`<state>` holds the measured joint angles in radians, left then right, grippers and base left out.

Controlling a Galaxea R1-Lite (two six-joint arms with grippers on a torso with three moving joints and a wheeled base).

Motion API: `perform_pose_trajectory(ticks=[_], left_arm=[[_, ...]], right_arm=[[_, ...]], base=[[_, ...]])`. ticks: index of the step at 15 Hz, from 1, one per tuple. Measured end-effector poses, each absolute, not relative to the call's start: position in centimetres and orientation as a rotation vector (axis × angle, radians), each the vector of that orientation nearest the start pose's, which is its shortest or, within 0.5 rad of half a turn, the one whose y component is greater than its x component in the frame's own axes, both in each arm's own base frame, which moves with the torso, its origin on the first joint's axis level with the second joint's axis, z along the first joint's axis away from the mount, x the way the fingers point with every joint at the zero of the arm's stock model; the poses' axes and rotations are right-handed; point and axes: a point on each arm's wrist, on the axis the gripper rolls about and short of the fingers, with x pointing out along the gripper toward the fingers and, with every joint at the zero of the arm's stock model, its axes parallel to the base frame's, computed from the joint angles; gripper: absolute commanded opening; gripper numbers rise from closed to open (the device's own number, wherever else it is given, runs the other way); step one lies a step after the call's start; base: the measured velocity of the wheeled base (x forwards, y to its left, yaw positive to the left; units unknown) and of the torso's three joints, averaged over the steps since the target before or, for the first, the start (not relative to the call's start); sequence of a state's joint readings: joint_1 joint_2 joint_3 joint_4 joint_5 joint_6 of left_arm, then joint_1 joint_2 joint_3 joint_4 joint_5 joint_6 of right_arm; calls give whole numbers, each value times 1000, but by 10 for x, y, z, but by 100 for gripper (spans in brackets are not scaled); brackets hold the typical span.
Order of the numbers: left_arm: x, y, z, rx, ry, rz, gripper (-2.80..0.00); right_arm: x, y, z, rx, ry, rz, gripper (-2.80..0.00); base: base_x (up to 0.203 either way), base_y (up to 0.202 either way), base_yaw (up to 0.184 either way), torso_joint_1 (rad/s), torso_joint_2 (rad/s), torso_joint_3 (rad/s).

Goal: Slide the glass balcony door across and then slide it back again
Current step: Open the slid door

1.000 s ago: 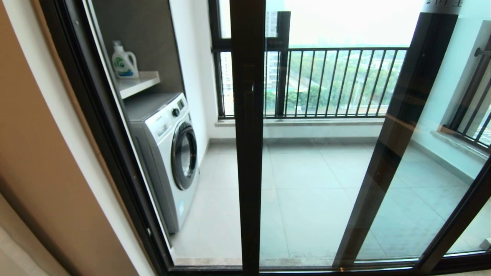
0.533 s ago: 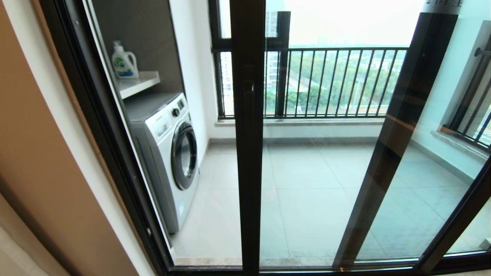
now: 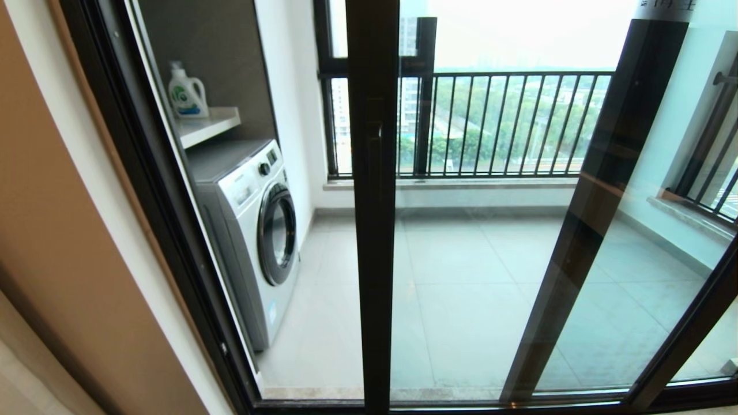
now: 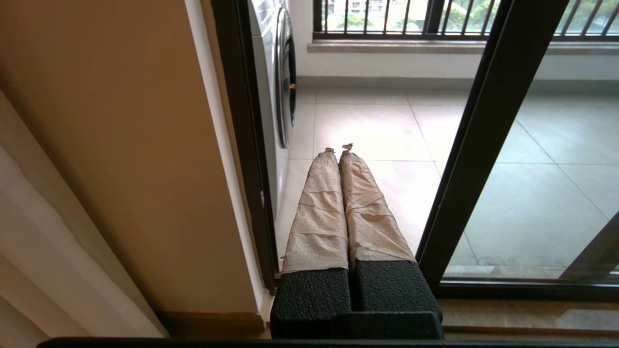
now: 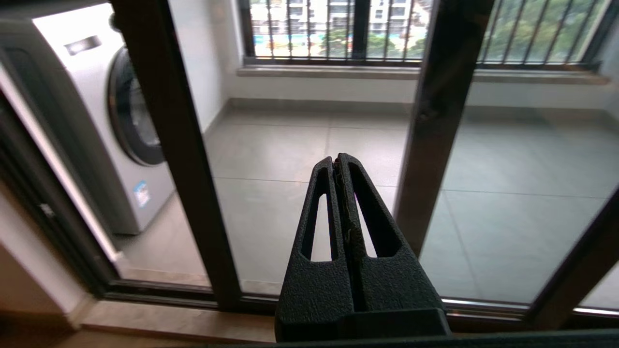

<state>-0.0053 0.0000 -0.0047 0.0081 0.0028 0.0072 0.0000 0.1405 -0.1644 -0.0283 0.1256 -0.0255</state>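
Note:
The glass balcony door (image 3: 372, 242) stands partly slid across, its dark upright in the middle of the head view with the short bar handle (image 3: 376, 151) on it. An open gap lies between that upright and the left jamb (image 3: 144, 190). Neither gripper shows in the head view. My left gripper (image 4: 339, 149), fingers wrapped in beige tape, is shut and empty, low by the sill, pointing into the gap beside the door upright (image 4: 476, 145). My right gripper (image 5: 337, 158) is shut and empty, low before the glass, between the door upright (image 5: 169, 145) and a second dark upright (image 5: 435, 116).
A white washing machine (image 3: 253, 230) stands on the balcony just inside the gap, under a shelf (image 3: 210, 124) with a detergent bottle (image 3: 186, 93). Black railing bars (image 3: 507, 124) close the far side. A tan wall (image 3: 63, 242) lies left; the floor track (image 5: 159, 290) runs below.

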Motion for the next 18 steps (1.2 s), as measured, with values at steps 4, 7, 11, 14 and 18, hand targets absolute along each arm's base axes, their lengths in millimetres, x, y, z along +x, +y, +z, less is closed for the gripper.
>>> perform_pose_trajectory(ticks=[4, 7, 11, 14, 18], left_arm=[[-23, 0, 76, 8, 3, -2, -280], [-23, 0, 76, 8, 3, -3, -280], [-23, 0, 76, 8, 3, -2, -280], [-23, 0, 76, 8, 3, -2, -280], [-23, 0, 76, 7, 3, -3, -280]], right_arm=[[11, 6, 197, 39, -7, 292, -280], [60, 8, 245, 55, 25, 373, -280], [147, 19, 269, 78, 159, 429, -280], [204, 50, 269, 55, 232, 414, -280], [242, 105, 272, 13, 232, 410, -280]], base=[[0, 0, 0, 0, 0, 0], [0, 0, 0, 0, 0, 0], [0, 0, 0, 0, 0, 0], [0, 0, 0, 0, 0, 0], [0, 0, 0, 0, 0, 0]])
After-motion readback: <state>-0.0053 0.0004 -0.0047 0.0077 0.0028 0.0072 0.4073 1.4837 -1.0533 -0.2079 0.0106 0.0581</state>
